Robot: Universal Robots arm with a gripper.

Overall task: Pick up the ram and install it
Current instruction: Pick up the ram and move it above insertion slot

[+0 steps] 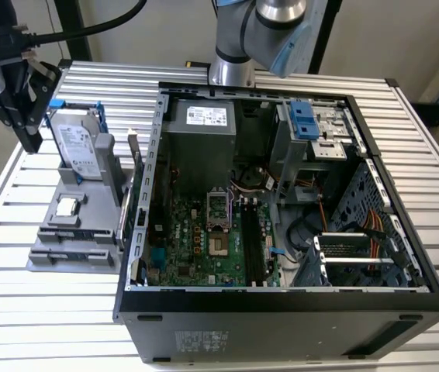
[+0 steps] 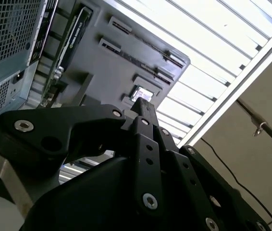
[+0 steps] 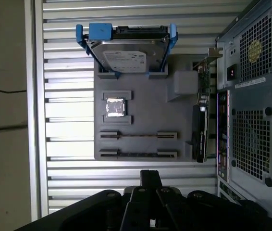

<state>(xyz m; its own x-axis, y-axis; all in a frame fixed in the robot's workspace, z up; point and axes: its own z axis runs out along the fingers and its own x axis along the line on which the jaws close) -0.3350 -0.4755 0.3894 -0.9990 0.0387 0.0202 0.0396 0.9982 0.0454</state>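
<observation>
The ram (image 3: 138, 135) stands on its thin edge between two clips of the grey holder (image 3: 174, 120), just beside a square chip (image 3: 115, 107). A second pair of clips next to it holds a similar thin strip. On the same holder, past the chip, lies the silver hard drive (image 3: 129, 53) in its blue bracket. The holder rests on the slatted table (image 3: 64, 183), beside the open computer case (image 3: 251, 120). The gripper (image 3: 150, 178) hangs above the table near the holder's edge, apart from the ram. Its fingertips are pressed together with nothing between them.
</observation>
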